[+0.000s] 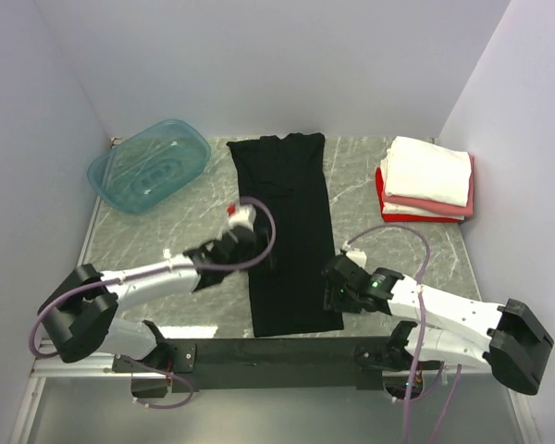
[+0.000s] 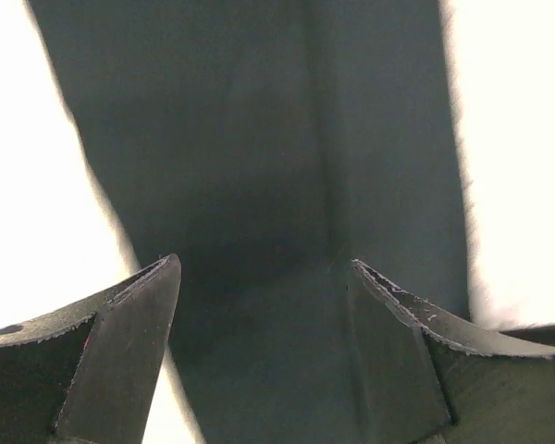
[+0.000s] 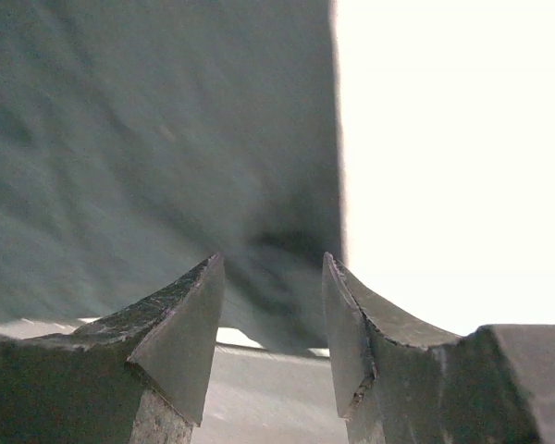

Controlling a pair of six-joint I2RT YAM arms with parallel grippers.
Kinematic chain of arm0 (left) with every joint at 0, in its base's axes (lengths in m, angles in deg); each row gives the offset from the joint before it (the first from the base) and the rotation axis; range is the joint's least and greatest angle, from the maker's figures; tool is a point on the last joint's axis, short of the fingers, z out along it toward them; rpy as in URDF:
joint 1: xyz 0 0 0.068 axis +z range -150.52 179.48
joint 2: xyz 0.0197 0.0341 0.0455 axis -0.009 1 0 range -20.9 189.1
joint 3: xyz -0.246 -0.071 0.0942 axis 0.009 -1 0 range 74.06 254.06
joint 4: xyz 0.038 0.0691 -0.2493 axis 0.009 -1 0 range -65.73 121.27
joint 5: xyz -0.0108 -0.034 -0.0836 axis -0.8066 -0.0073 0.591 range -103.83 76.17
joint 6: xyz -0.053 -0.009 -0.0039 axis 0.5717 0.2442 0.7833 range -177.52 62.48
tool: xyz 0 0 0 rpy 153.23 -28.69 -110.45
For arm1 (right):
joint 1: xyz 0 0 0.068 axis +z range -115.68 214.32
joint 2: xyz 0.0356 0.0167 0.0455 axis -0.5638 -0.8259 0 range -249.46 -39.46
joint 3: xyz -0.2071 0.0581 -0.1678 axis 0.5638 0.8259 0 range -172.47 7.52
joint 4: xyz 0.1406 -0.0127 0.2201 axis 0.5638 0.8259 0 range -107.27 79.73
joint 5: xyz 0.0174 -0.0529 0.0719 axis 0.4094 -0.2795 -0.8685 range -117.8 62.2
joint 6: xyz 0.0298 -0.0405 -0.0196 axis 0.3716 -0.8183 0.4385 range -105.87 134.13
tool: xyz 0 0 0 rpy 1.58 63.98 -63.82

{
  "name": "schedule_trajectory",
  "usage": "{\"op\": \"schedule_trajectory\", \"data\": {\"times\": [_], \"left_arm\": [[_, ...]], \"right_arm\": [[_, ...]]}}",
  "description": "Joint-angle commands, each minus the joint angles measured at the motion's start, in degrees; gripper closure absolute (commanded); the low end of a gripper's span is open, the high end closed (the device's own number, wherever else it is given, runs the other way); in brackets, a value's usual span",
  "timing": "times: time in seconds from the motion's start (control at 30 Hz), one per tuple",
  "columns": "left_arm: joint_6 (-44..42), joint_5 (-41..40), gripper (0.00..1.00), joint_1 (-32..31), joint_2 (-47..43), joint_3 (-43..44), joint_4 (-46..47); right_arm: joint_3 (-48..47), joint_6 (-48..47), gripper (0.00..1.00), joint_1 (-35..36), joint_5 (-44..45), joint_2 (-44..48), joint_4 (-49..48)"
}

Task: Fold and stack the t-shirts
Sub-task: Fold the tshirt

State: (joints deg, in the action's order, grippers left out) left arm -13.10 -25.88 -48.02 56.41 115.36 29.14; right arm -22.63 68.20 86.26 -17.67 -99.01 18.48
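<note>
A black t-shirt (image 1: pixel 287 222) lies flat in the middle of the table, folded into a long narrow strip with its collar at the far end. My left gripper (image 1: pixel 256 245) hovers over the strip's left edge, open; in the left wrist view the left gripper (image 2: pixel 264 264) has dark cloth (image 2: pixel 259 139) below it and nothing between the fingers. My right gripper (image 1: pixel 331 277) is at the strip's right edge near its lower end, open; in the right wrist view the right gripper (image 3: pixel 273 259) faces the shirt's corner (image 3: pixel 148 139). At the back right sits a folded stack: white (image 1: pixel 430 171), pink (image 1: pixel 425 203), red (image 1: pixel 381 190).
A translucent teal plastic tub (image 1: pixel 148 165) stands at the back left of the grey marbled table (image 1: pixel 166 231). White walls close in on three sides. A dark bar (image 1: pixel 287 351) with the arm bases runs along the near edge.
</note>
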Motion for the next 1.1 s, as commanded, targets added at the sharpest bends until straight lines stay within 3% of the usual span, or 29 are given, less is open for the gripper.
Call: {"op": "schedule_trajectory", "data": {"times": [0.0, 0.17, 0.47, 0.77, 1.07], "left_arm": [[10.67, -6.04, 0.21, -6.79, -4.45, -6.31, -3.92], [18.83, -8.42, 0.21, -14.18, -8.85, -10.44, -10.78], [25.88, -7.37, 0.21, -18.05, -14.3, -15.46, -11.93], [28.44, -6.93, 0.21, -20.43, -16.93, -16.77, -14.66], [30.11, -5.79, 0.23, -21.05, -18.08, -20.73, -11.5]], "right_arm": [[1.67, 6.49, 0.46, 2.54, 2.96, 3.99, 5.64], [3.96, 8.69, 0.45, 2.9, 3.14, 7.96, 7.67], [6.69, 9.65, 0.45, 4.04, 1.65, 6.02, 5.38], [6.6, 12.38, 0.44, 7.38, -0.29, 7.17, 5.74], [5.19, 15.28, 0.44, 10.9, 1.21, 4.27, 7.76]]}}
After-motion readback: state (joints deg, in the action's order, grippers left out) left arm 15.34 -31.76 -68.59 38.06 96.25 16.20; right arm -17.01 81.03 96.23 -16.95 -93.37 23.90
